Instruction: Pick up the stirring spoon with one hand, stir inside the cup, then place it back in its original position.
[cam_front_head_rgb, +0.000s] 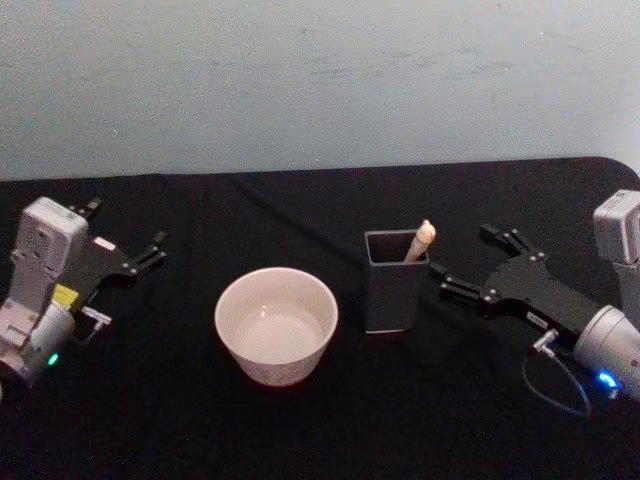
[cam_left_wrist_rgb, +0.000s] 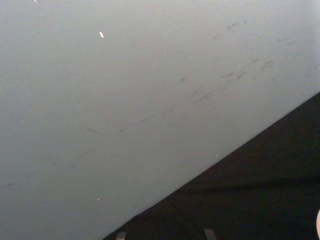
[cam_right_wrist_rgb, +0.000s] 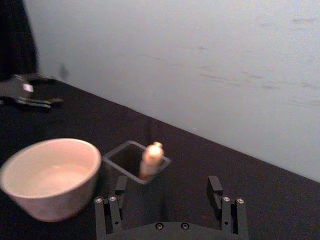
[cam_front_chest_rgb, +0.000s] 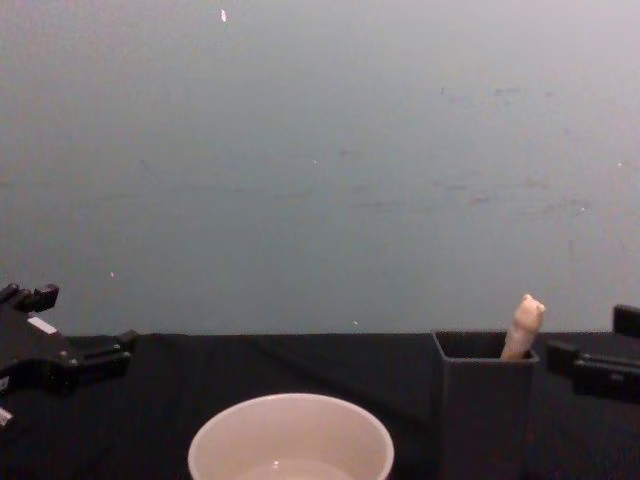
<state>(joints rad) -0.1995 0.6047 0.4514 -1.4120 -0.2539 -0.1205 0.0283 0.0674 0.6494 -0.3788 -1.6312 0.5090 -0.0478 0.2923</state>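
Though unreadable, yellow label just behind left claw.

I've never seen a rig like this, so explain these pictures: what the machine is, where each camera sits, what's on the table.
This is a robot with two arms, each ending in a two-fingered gripper. One picture looks down from its head, one looks across from its chest, and two come from cameras on its wrists. On the black table sit a cream cup and, to its right, a dark square holder with a spoon standing in it, handle up. The left gripper is open at the table's left side, away from everything. The right gripper is open too, just right of the holder, pointing toward it. Neither holds anything.
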